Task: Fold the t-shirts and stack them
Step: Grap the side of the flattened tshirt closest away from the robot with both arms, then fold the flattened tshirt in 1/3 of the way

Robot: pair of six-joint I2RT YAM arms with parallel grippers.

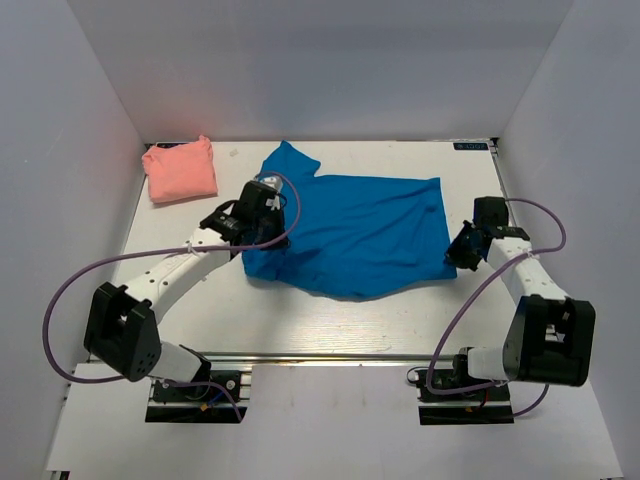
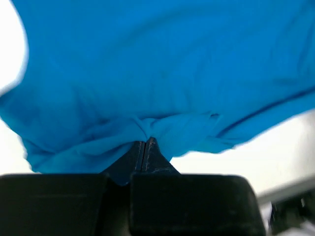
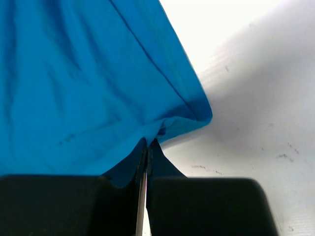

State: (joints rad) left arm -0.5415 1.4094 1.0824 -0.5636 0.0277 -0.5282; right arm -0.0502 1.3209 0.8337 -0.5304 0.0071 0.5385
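Note:
The bright blue t-shirt (image 1: 360,235) lies spread over the middle of the table, partly folded. My left gripper (image 1: 262,195) is shut on the shirt's left part; the left wrist view shows the gripper (image 2: 144,142) pinching bunched blue cloth (image 2: 162,73). My right gripper (image 1: 462,250) is shut on the shirt's right lower corner; the right wrist view shows the gripper (image 3: 149,142) pinching the hem (image 3: 187,115) just above the table. The salmon pink t-shirt (image 1: 181,170) sits as a small square bundle at the far left corner, apart from both grippers.
White walls close in the table on the left, right and back. The table's front edge (image 1: 330,355) runs just ahead of the arm bases. Purple cables (image 1: 60,300) loop from both arms.

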